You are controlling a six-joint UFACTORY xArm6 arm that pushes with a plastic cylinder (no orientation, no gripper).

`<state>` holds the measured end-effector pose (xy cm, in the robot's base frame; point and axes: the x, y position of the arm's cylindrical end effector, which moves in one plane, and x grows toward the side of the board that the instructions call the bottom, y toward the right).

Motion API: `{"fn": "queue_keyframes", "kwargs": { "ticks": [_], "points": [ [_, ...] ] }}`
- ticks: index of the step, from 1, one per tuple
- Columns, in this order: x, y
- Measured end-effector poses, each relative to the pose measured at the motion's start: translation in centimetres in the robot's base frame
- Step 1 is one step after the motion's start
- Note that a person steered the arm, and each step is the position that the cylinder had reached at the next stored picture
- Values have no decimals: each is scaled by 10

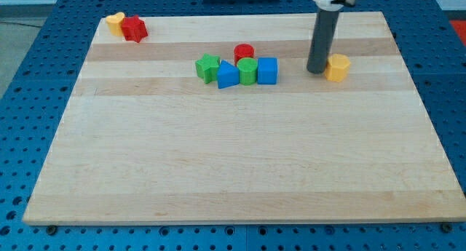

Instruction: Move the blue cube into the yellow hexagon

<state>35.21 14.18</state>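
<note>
The blue cube (267, 70) sits at the right end of a cluster near the board's upper middle. The yellow hexagon (337, 67) lies to its right, apart from it by a gap. My tip (317, 70) rests on the board just left of the yellow hexagon, touching or nearly touching it, between the hexagon and the blue cube. The dark rod rises from there to the view's top.
Left of the blue cube sit a green cylinder (247, 71), a blue triangle (227, 75) and a green star (207, 67), with a red cylinder (244, 52) behind. A yellow heart (114, 22) and a red star (134, 28) lie at the top left corner of the wooden board (233, 164).
</note>
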Motion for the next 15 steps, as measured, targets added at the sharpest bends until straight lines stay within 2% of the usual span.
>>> {"fn": "queue_keyframes", "kwargs": {
  "ticks": [2, 3, 4, 5, 9, 10, 12, 15],
  "points": [
    [-5, 23],
    [-46, -3],
    [-70, -55],
    [-66, -88],
    [30, -109],
    [64, -132],
    [131, -138],
    [139, -91]
  ]
}}
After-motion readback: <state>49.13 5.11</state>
